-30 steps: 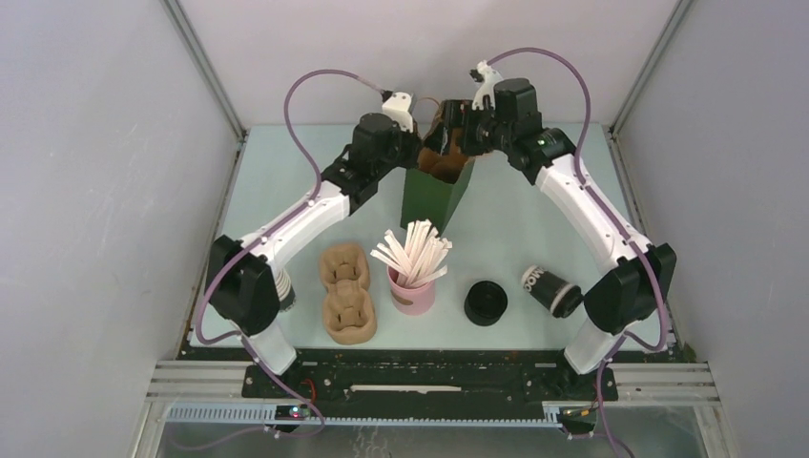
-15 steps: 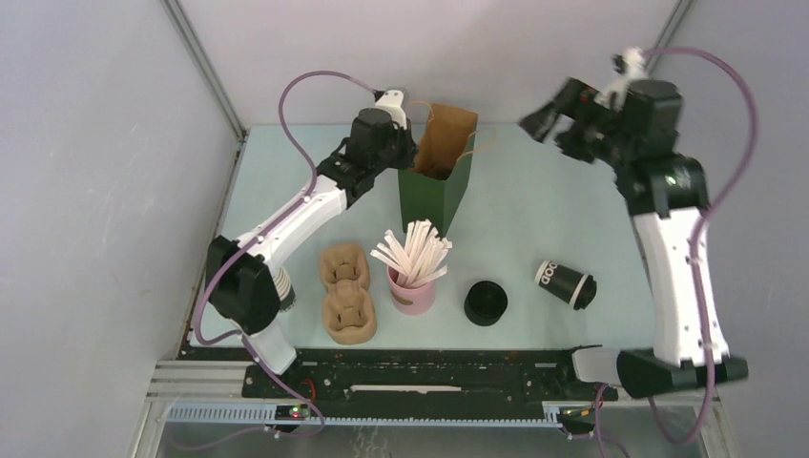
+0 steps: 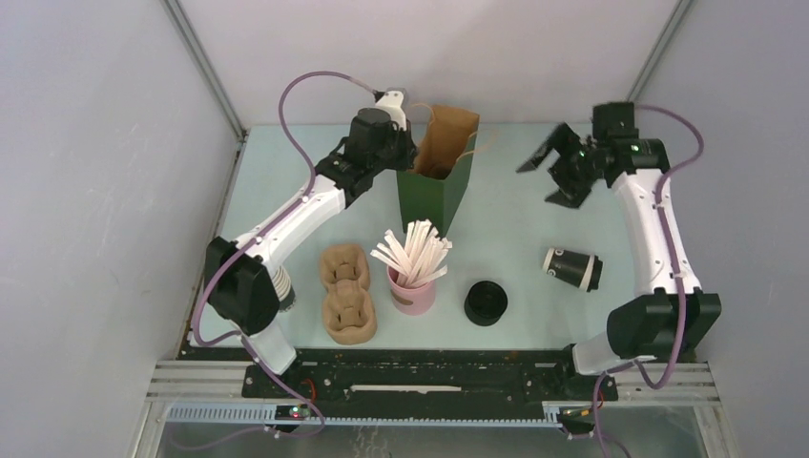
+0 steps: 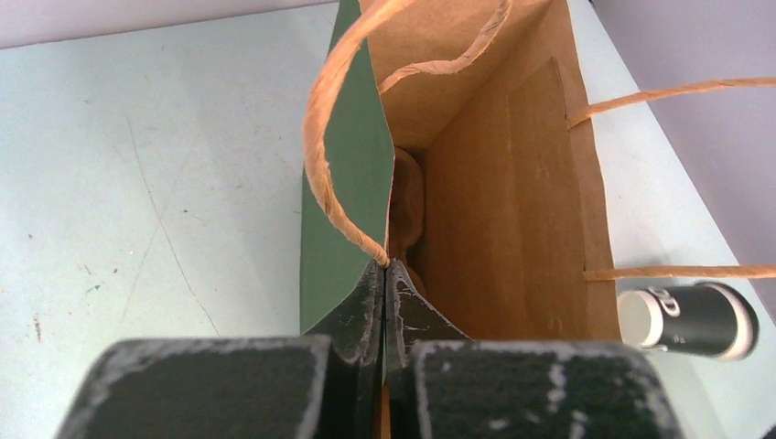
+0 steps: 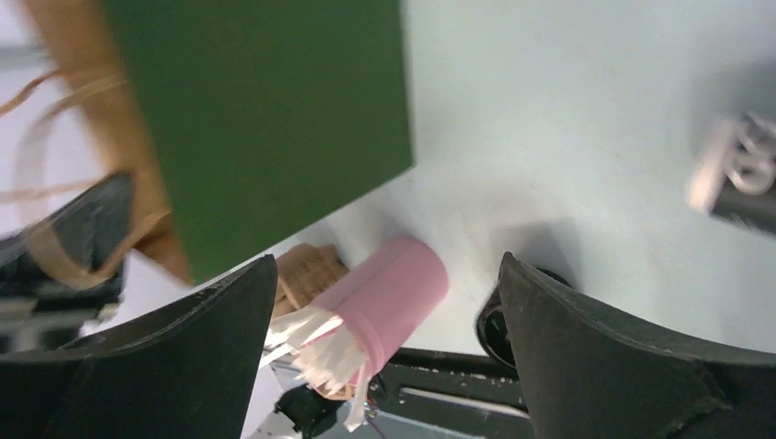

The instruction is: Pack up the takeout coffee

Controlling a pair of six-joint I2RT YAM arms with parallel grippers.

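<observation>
From above, the left tool [image 3: 404, 155] is clamped on the left rim of the paper bag [image 3: 434, 194], which stands upright at the far middle of the counter [image 3: 520, 224], green outside and brown inside. The right tool [image 3: 551, 178] hangs over the far right of the counter with its fingers wide apart and nothing between them. The takeout coffee [image 3: 572, 268] lies on its side near the right edge, well apart from the bag. To its left sit a squat black stack of lids [image 3: 486, 301], then a pink straw holder [image 3: 412, 292] and a brown two-cup carrier [image 3: 345, 292].

The left wrist view shows the left tool [image 4: 382, 274] pressed together on the bag's [image 4: 346, 192] green wall, just under a twisted paper handle [image 4: 322, 155]. The takeout coffee [image 4: 693, 319] lies on the counter to the right, outside the bag.

In the blurred right wrist view, the right tool [image 5: 386, 263] stands apart and empty. Beyond it are the green bag [image 5: 265, 119], the straw holder [image 5: 393, 294], and the takeout coffee [image 5: 739, 178] at the right edge.
</observation>
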